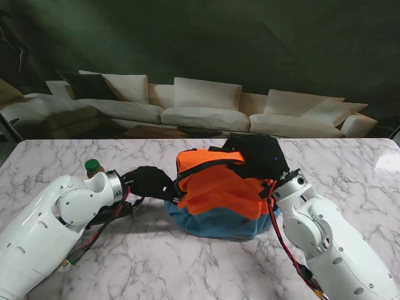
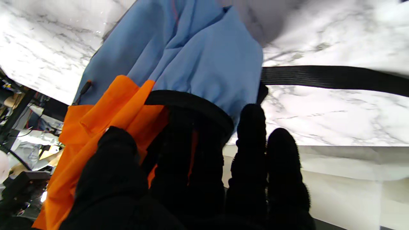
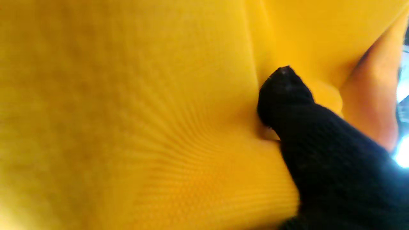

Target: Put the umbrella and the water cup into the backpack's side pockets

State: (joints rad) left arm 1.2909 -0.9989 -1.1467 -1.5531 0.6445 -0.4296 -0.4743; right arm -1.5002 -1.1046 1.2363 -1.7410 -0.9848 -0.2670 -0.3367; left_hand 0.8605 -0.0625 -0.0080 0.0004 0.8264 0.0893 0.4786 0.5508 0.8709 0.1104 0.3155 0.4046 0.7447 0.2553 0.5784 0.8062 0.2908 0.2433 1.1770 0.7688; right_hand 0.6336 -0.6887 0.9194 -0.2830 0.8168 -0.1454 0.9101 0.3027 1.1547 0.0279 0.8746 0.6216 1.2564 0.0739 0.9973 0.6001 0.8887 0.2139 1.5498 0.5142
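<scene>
A cream sofa [image 1: 200,109] stands behind the marble worktop [image 1: 156,262]. At the worktop's middle sits the orange-and-blue backpack [image 1: 219,200]. The right hand [image 1: 259,156] rests on top of it, one finger [image 3: 284,92] pressed into the fabric (whether it grips, I cannot tell). The left hand [image 1: 149,182] has fingers [image 2: 252,140] at the black-rimmed side pocket [image 2: 191,103], grip unclear. A green-capped bottle [image 1: 94,167] peeks from behind the left arm.

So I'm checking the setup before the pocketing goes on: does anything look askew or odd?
The orange-and-blue fabric backpack stands creased but upright on the marble table. One black strap trails loose across the table. Nothing looks spilled or damaged.
</scene>
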